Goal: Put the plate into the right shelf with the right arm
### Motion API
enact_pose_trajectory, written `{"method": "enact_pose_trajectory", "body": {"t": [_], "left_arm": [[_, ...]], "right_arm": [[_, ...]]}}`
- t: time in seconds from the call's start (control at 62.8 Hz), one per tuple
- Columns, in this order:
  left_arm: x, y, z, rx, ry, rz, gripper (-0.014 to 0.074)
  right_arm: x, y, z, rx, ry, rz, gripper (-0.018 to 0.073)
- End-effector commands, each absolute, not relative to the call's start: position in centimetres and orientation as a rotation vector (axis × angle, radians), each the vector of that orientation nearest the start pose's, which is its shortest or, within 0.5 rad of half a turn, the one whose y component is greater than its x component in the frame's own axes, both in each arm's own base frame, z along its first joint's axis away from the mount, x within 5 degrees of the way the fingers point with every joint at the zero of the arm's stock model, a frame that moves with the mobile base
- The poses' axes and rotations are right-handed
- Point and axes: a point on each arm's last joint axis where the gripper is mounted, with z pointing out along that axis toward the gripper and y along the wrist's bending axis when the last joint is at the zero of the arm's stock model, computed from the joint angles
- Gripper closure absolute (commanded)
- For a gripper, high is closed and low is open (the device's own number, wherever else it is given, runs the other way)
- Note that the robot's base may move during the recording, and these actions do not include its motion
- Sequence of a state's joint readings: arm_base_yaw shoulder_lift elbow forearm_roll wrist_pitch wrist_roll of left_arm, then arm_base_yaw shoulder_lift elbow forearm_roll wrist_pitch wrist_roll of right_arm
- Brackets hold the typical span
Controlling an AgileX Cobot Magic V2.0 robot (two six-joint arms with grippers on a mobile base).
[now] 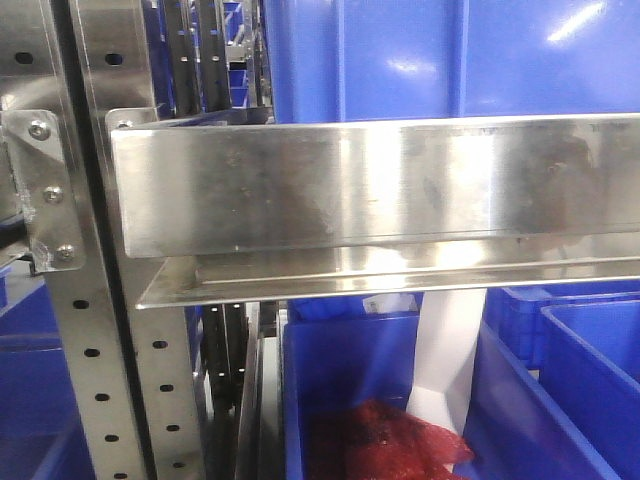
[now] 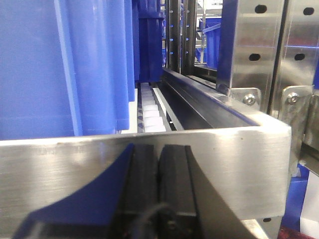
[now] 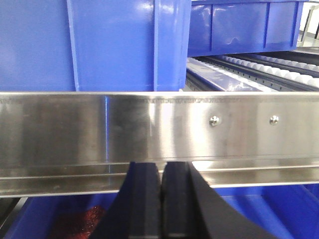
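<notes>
No plate shows in any view. My right gripper [image 3: 160, 172] is shut with nothing between its black fingers; it hangs close in front of the steel front rail [image 3: 99, 129] of a shelf. My left gripper [image 2: 158, 154] is also shut and empty, close against another steel rail [image 2: 239, 164]. Neither gripper shows in the front view, which is filled by the steel shelf rail [image 1: 380, 185].
Large blue bins [image 1: 400, 55] stand on the shelf above the rail. Below it a blue bin [image 1: 345, 370] holds a red mesh bag [image 1: 390, 440]. A perforated steel upright [image 1: 85, 360] stands at left. Roller tracks [image 3: 269, 67] run back at right.
</notes>
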State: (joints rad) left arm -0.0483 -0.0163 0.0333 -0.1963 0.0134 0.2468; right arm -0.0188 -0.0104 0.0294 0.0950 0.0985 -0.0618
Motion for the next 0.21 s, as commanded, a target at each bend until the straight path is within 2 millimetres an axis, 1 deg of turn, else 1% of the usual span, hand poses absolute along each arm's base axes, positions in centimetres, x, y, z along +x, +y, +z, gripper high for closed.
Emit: {"method": "enact_pose_trajectory", "body": {"t": [0.0, 0.191], "left_arm": [[5.51, -0.13, 20.74, 0.055, 1.422, 0.009, 0.0643], [5.51, -0.13, 20.74, 0.055, 1.422, 0.009, 0.0643]], "right_arm": [[5.52, -0.14, 20.66, 0.031, 1.488, -0.008, 0.0505], [5.52, -0.14, 20.66, 0.031, 1.488, -0.008, 0.0505]]}}
